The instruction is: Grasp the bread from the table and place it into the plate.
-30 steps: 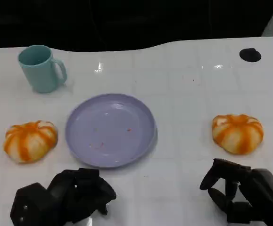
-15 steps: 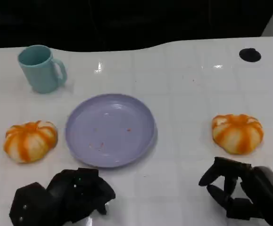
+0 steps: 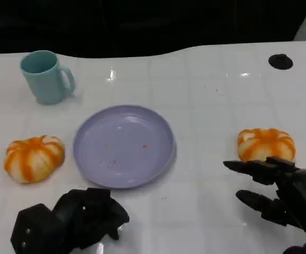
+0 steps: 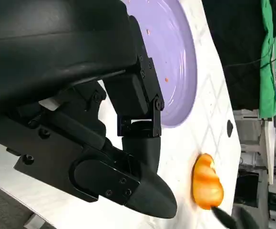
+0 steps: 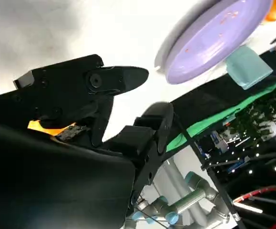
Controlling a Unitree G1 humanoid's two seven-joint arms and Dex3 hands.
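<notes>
The plate (image 3: 123,145) sits mid-tabletop (image 3: 205,95). A mug (image 3: 46,76) stands behind and left of it. One bread (image 3: 34,158) lies just left of the plate, another bread (image 3: 265,143) well to its right, right hand (image 3: 279,193) just before it. Left hand (image 3: 73,219) rests before the plate.

The right robot hand (image 3: 279,193) covers the lower edge of the right bread (image 3: 265,143) — and the frame's lower right corner cuts the hand off.
</notes>
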